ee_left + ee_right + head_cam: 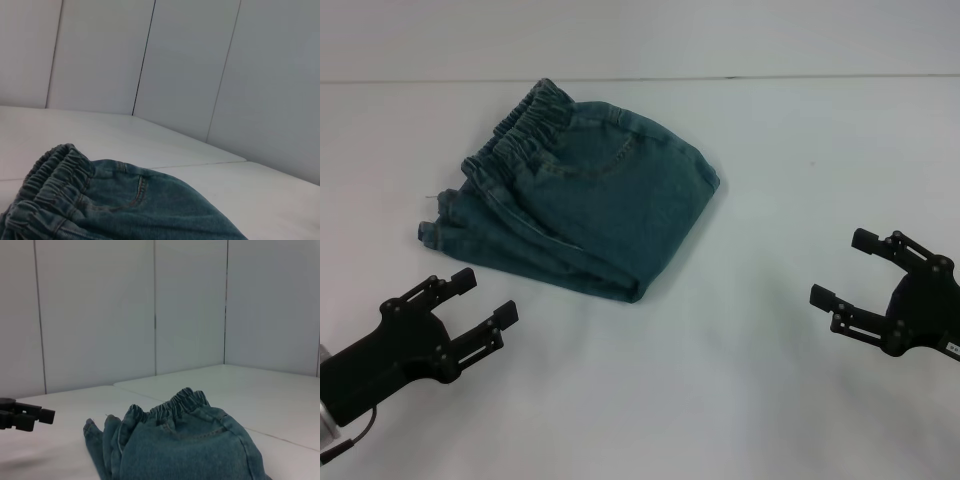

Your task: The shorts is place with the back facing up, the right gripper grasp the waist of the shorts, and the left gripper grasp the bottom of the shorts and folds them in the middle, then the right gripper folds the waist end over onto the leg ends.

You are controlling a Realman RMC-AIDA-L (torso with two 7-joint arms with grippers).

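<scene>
The blue-green denim shorts (590,205) lie folded into a compact bundle on the white table, a back pocket facing up. The ruffled waist (525,128) sits at the far left of the bundle, lying above the leg ends (442,222), which stack at the left edge. My left gripper (486,295) is open, low at the near left, a short way from the bundle's near edge. My right gripper (839,267) is open at the near right, well clear of the cloth. The shorts (145,210) and waist (50,185) show along the bottom of the left wrist view. The right wrist view shows the shorts (185,450) and the left gripper (25,416).
The white table (790,130) stretches around the bundle, its back edge meeting pale wall panels (100,315). Nothing else stands on it.
</scene>
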